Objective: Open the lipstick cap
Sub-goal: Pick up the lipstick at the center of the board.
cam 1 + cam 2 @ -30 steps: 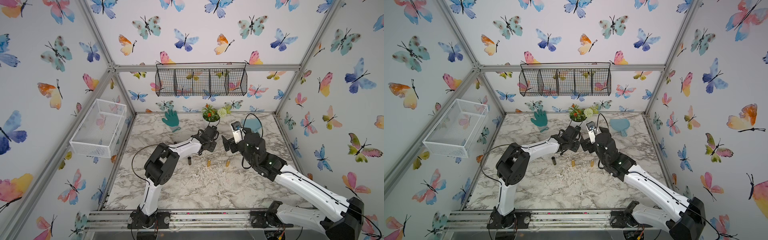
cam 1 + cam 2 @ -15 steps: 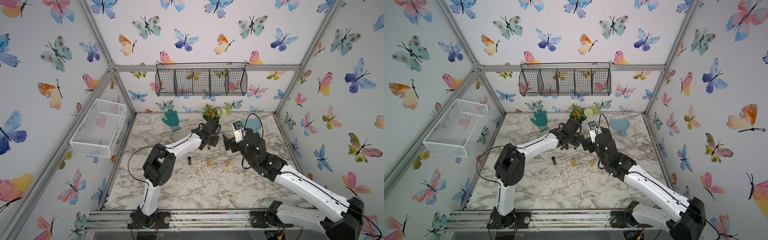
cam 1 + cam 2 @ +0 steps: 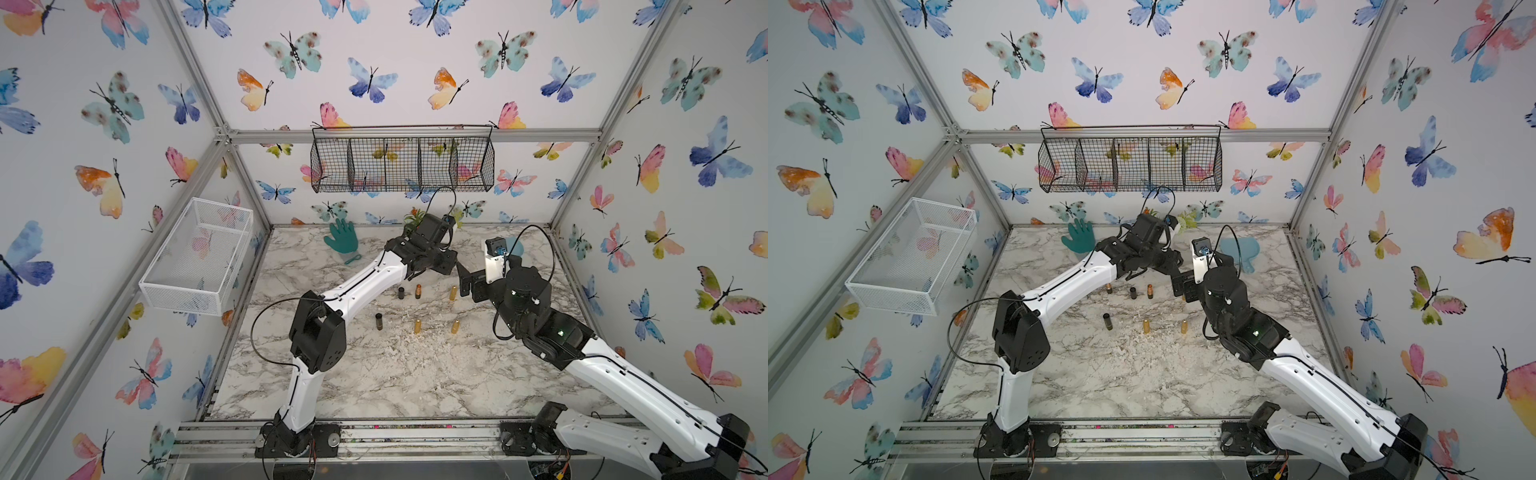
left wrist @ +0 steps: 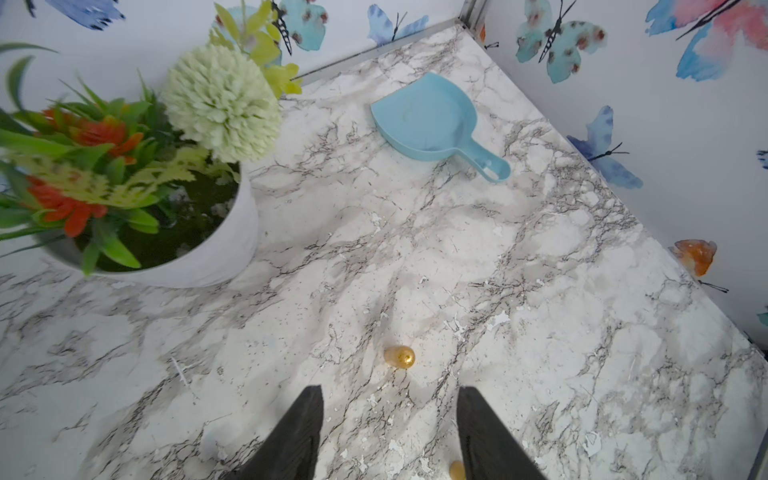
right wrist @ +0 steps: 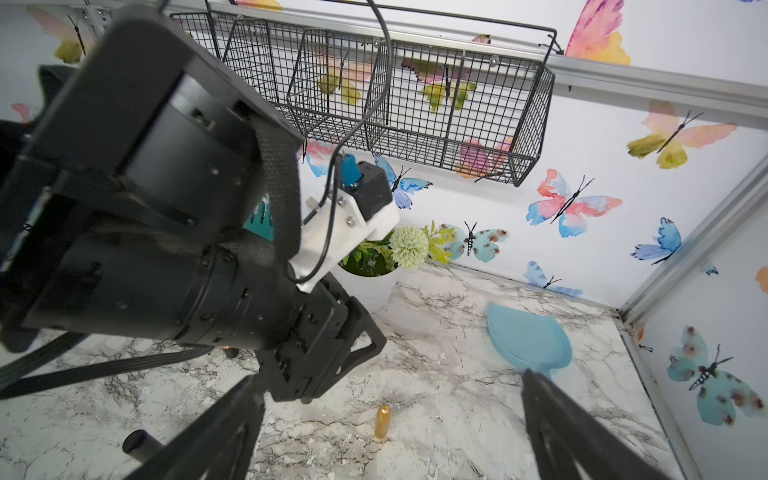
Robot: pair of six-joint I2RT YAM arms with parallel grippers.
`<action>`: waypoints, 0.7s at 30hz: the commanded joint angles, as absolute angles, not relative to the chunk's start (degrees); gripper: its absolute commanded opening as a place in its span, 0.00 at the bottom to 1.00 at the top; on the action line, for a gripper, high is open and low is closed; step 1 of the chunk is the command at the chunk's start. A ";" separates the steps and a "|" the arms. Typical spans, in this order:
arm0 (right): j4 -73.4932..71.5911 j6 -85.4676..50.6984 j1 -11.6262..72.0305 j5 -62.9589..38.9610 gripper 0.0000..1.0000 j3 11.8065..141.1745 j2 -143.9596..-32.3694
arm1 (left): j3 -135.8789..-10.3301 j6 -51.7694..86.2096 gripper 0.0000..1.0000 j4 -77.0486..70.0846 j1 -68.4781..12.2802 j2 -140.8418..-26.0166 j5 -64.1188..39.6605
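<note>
A gold lipstick (image 5: 382, 422) stands upright with its cap on, on the marble table (image 3: 395, 374). It is the far right one of the tubes in a top view (image 3: 453, 293). My left gripper (image 4: 388, 399) hangs part open well above it with nothing between the fingers; the lipstick (image 4: 400, 356) lies beyond the tips. My right gripper (image 5: 390, 378) is wide open and empty, high above the table. In a top view the left gripper (image 3: 1173, 268) nearly meets the right gripper (image 3: 1183, 286).
Several more small tubes stand near: black (image 3: 401, 293), copper-tipped (image 3: 418, 291), black (image 3: 378, 321), gold (image 3: 417, 326) and gold (image 3: 455, 327). A flower pot (image 4: 199, 257), blue dustpan (image 4: 424, 116) and green glove (image 3: 343, 241) sit at the back. A wire basket (image 3: 401, 160) hangs overhead.
My left gripper has opened and pulled up and back toward the flower pot, away from the tubes. The right gripper has stayed wide open and hardly moved.
</note>
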State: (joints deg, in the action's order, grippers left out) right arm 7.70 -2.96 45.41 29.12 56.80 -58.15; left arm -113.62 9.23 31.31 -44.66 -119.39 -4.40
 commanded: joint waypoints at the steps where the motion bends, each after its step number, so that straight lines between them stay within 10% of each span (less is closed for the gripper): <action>1: 8.82 -4.57 45.62 31.17 0.95 57.33 -55.94 | -115.93 7.70 0.54 35.06 -46.10 -123.58 -5.72; 21: 13.30 -6.12 45.62 29.27 0.98 57.26 -57.15 | -119.10 5.36 0.53 34.34 -49.56 -134.25 -0.57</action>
State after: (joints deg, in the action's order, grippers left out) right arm 12.82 -5.80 45.41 29.32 56.97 -57.28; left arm -118.41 6.13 34.59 -49.36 -133.19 -2.48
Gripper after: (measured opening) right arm 0.981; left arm 0.533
